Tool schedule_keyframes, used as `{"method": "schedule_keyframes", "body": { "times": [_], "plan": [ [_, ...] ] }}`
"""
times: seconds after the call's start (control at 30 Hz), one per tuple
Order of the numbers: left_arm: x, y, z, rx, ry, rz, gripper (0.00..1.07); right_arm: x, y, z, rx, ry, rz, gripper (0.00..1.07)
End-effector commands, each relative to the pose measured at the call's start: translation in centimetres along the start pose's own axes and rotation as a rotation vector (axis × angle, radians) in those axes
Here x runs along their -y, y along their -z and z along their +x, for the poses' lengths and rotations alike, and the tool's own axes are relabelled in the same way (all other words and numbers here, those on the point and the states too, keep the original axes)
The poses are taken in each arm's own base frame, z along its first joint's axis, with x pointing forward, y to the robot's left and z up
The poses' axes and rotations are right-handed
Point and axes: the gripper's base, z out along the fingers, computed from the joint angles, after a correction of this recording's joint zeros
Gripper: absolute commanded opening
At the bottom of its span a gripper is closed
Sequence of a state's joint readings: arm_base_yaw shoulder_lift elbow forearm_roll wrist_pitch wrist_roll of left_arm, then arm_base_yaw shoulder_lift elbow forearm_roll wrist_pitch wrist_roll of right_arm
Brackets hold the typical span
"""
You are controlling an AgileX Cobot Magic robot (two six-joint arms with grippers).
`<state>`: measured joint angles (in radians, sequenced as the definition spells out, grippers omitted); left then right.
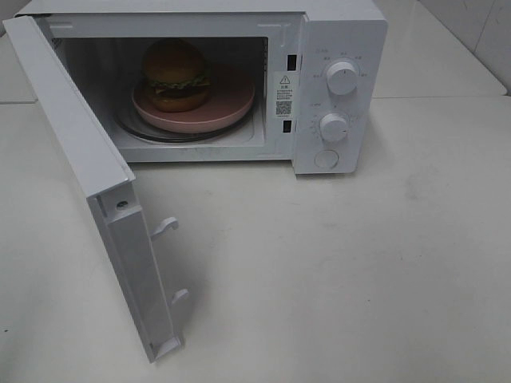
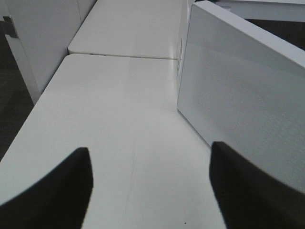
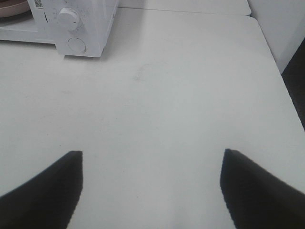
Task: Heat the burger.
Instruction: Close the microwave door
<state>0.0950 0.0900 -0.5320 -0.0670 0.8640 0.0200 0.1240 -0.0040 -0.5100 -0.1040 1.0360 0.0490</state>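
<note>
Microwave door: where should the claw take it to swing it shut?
Probably its free edge by the latch hooks, from the outer face, with the left claw: it hinges on the microwave's left and stands wide open, so that edge swings easiest.

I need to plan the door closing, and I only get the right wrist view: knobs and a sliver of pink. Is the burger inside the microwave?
Observer: Yes. The burger sits on the pink plate inside the microwave.
Operator: Is it shut in?
Observer: No. The door stands wide open, swung out to the left in the exterior high view.
Operator: And the other arm?
Observer: The left claw is over the table, close beside the door's outer face, open with nothing between its jaws.
</note>
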Motion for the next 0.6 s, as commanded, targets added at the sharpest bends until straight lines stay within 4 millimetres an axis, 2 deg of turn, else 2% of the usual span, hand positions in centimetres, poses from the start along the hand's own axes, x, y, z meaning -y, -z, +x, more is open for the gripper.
{"method": "schedule_keyframes", "body": {
  "times": [0.03, 0.07, 0.1, 0.13, 0.17, 0.2, 0.23, 0.27, 0.3, 0.4, 0.47, 0.6],
  "plan": [
    [-0.1, -0.3, -0.8, 0.049, -0.005, -0.01, 0.45, 0.0, 0.2, 0.2, 0.029, -0.002, 0.004, 0.76],
    [-0.1, -0.3, -0.8, 0.049, -0.005, -0.01, 0.45, 0.0, 0.2, 0.2, 0.029, -0.002, 0.004, 0.76],
    [-0.2, -0.8, -0.9, 0.055, -0.005, -0.012, 0.31, 0.0, 0.2, 0.2, 0.029, -0.002, 0.004, 0.76],
    [-0.2, -0.8, -0.9, 0.055, -0.005, -0.012, 0.31, 0.0, 0.2, 0.2, 0.029, -0.002, 0.004, 0.76],
    [-0.2, -1.4, -1.0, 0.062, -0.003, -0.012, 0.17, 0.0, 0.2, 0.2, 0.029, -0.002, 0.004, 0.76],
    [-0.2, -1.7, -1.1, 0.064, -0.002, -0.012, 0.11, 0.0, 0.2, 0.2, 0.029, -0.002, 0.004, 0.76],
    [-0.2, -1.7, -1.1, 0.064, -0.002, -0.012, 0.11, 0.0, 0.2, 0.2, 0.029, -0.002, 0.004, 0.76],
    [-0.3, -2.4, -1.0, 0.055, 0.0, -0.014, 0.0, 0.0, 0.2, 0.2, 0.029, -0.002, 0.004, 0.76],
    [-0.3, -3.4, -0.9, 0.046, -0.001, -0.016, 0.0, 0.0, 0.2, 0.2, 0.029, -0.002, 0.004, 0.76],
    [-0.4, -3.9, -0.9, 0.04, -0.001, -0.017, 0.0, 0.0, 0.2, 0.2, 0.029, -0.002, 0.004, 0.76],
    [-0.5, -5.3, -0.6, 0.047, 0.002, -0.021, 0.0, 0.0, 0.2, 0.2, 0.029, -0.002, 0.004, 0.76],
    [-0.6, -6.6, -0.3, 0.06, -0.01, -0.025, 0.0, 0.0, 0.2, 0.2, 0.029, -0.002, 0.004, 0.76]
  ]
}}
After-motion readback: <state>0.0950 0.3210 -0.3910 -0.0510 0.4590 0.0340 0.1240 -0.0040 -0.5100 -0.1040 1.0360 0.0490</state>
